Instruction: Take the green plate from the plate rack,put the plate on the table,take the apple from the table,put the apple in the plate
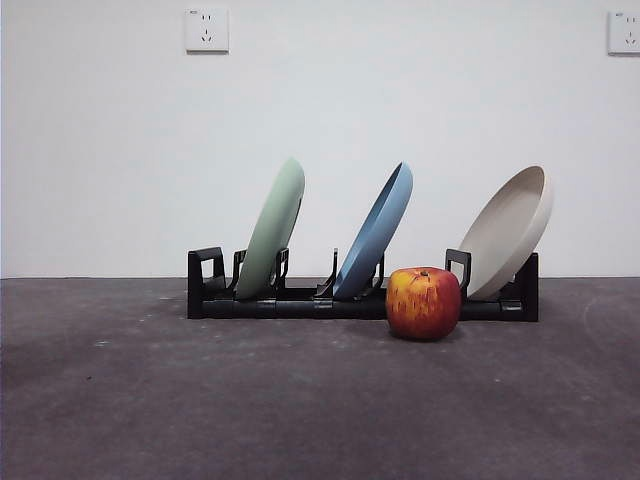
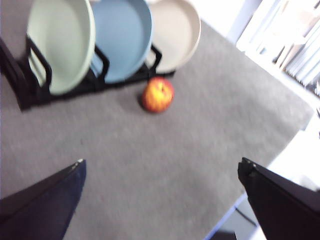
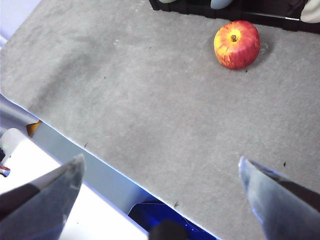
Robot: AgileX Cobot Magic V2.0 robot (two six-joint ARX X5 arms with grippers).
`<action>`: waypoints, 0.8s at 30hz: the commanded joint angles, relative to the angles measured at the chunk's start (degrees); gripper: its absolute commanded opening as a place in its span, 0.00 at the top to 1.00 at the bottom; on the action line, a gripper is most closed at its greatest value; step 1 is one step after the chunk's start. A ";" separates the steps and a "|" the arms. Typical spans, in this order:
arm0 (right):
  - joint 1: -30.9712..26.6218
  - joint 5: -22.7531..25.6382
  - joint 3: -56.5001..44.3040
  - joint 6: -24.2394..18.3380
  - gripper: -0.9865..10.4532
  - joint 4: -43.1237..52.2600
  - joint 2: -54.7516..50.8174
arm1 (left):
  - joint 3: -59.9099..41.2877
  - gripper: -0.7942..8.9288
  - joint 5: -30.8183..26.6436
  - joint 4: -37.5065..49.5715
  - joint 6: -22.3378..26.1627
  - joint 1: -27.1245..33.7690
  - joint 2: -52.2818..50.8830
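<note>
Green plate (image 1: 273,230) leans in the plate rack (image 1: 300,300); apple (image 1: 423,302) on the table (image 1: 200,400), seemingly just before the rack; left gripper (image 2: 162,167) and right gripper (image 3: 160,165) both spread, holding nothing

A blue plate (image 1: 375,232) leans tilted at the centre of the front view, and a beige plate (image 1: 508,232) leans the same way at centre right, its hollow face turned to the viewer. High on the white wall (image 1: 100,150) sit 2 white sockets, 1 socket at upper left (image 1: 207,30) and 1 cut by the upper right corner (image 1: 624,32). In the left wrist view the blue plate (image 2: 122,40) fills the top centre with the beige plate (image 2: 175,32) just beside it, and pale blurred shapes crowd the upper right corner.
</note>
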 commanded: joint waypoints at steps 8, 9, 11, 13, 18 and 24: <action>0.15 0.07 0.20 0.52 0.34 0.35 0.09 | 5.07 0.37 -3.50 13.81 -6.99 -4.59 10.43; 0.15 0.07 0.20 0.52 0.34 0.35 0.17 | 6.54 0.37 -4.39 14.38 -6.99 -5.44 12.61; 0.15 0.07 0.20 0.52 0.34 0.33 0.31 | 9.53 0.37 -5.86 15.45 -6.93 -7.17 17.03; 0.15 0.07 0.20 0.52 0.34 0.33 0.33 | 12.81 0.37 -7.37 16.48 -6.75 -8.85 21.73; 0.15 0.07 0.20 0.52 0.34 0.33 0.33 | 21.75 0.37 -11.52 19.56 -5.40 -12.94 34.62; 0.15 0.09 0.20 0.50 0.34 0.33 0.33 | 32.59 0.37 -16.26 20.02 -3.72 -16.55 49.42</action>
